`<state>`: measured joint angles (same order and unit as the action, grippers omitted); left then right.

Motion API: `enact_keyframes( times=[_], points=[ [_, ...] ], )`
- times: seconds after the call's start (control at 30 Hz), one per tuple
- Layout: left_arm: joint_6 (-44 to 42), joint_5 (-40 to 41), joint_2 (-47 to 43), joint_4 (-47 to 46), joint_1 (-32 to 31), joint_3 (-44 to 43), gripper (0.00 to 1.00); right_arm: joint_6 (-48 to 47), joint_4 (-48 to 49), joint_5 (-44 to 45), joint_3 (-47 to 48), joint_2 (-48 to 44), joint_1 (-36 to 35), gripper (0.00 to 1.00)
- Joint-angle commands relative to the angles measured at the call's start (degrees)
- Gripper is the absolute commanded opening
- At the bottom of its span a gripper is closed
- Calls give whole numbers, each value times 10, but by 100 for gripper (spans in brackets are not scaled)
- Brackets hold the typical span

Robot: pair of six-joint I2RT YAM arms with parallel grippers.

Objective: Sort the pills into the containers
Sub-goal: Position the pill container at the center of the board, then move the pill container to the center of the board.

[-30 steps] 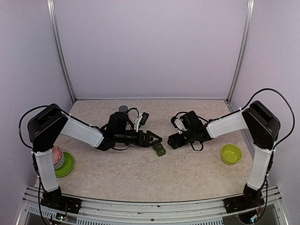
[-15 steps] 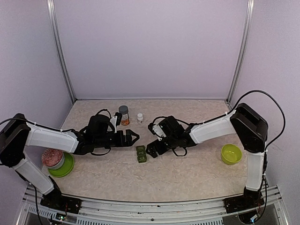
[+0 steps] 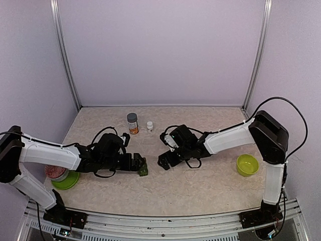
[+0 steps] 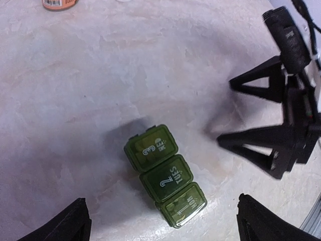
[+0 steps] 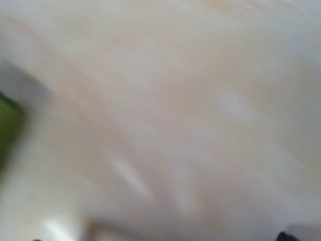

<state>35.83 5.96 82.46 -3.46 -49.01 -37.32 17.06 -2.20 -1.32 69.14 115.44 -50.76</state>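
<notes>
The pill box (image 4: 165,175) lies flat on the table (image 3: 200,191), a little left of the middle and toward the near edge. It is a strip of three joined dark green compartments with all lids down, marked 1 MON, 2 TUES and 3 WED. The left claw (image 3: 139,165) is low over it with its fingers (image 4: 75,221) spread wide. In the left wrist view the box sits between them, touching neither.

The right claw (image 4: 224,111) is just beside the box on its far right. It is released too, with its two black fingers clearly apart and nothing between them, their tips pointing toward the box without reaching it. The right wrist view is a blur: pale table and a smear of green at the left edge, nothing more to read.

Farther back on the table stand an amber bottle (image 3: 132,123) with a grey cap and, just to its right, a small white bottle (image 3: 149,126), both upright and well apart from the box. A lime bowl (image 3: 247,164) sits off to the right near the right arm's elbow. At the left edge a green dish (image 3: 70,179) holds something round and pinkish, half hidden by the left arm.
</notes>
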Motion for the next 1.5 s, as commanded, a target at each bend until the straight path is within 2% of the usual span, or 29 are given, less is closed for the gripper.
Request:
enact_keyframes(
  times=[0.0,0.2,0.5,0.73,1.03,1.47],
  points=[
    [22,34,55,48,-31,-42,99,0,-25,48,-73,-74,48,100],
    [35,52,131,48,-54,-100,99,-5,-5,67,-145,-140,77,100],
    [33,89,217,76,-60,-157,98,-9,17,62,-180,-169,78,100],
    [28,109,227,94,-64,-164,81,-13,25,57,-184,-171,78,100],
    [16,122,219,112,-63,-167,63,-17,23,61,-185,-177,78,100],
    [-33,129,202,109,-18,-158,57,-13,22,57,-179,-167,78,100]
  ],
)
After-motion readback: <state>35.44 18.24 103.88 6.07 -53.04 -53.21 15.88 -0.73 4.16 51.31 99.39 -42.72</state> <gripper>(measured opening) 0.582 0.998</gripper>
